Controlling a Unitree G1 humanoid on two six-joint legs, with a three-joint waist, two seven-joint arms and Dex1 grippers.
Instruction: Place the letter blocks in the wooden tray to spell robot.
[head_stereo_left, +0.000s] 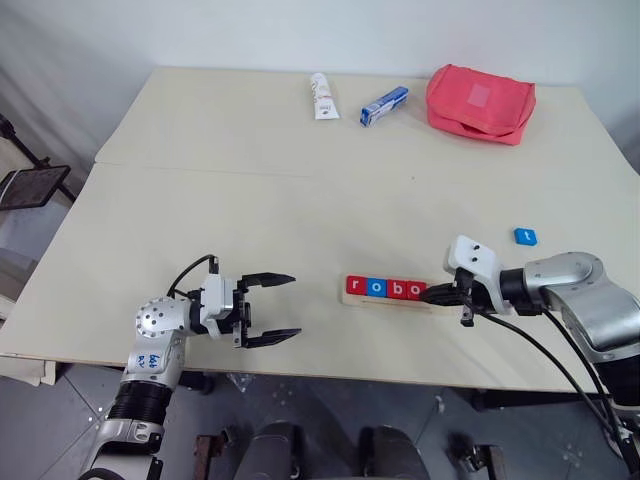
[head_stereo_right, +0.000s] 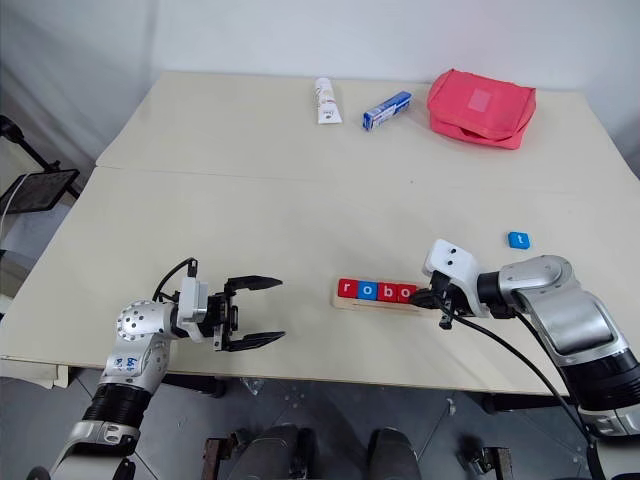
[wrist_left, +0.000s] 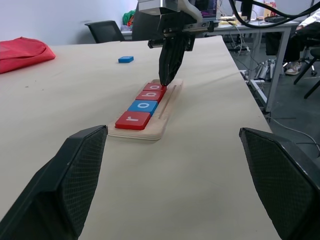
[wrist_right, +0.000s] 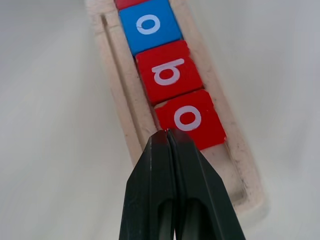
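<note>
The wooden tray lies near the table's front edge. In its groove four letter blocks stand in a row: red r, blue o, red b and red o, the last one slightly skewed. A blue t block lies loose on the table to the right, behind the tray. My right gripper is shut, empty, its tips down at the tray by the near corner of the last red o. To the left of the tray my left gripper hangs open and empty, pointing at it.
At the table's far side lie a white tube, a blue-and-white box and a red pouch. The table's front edge runs just below the tray and both grippers.
</note>
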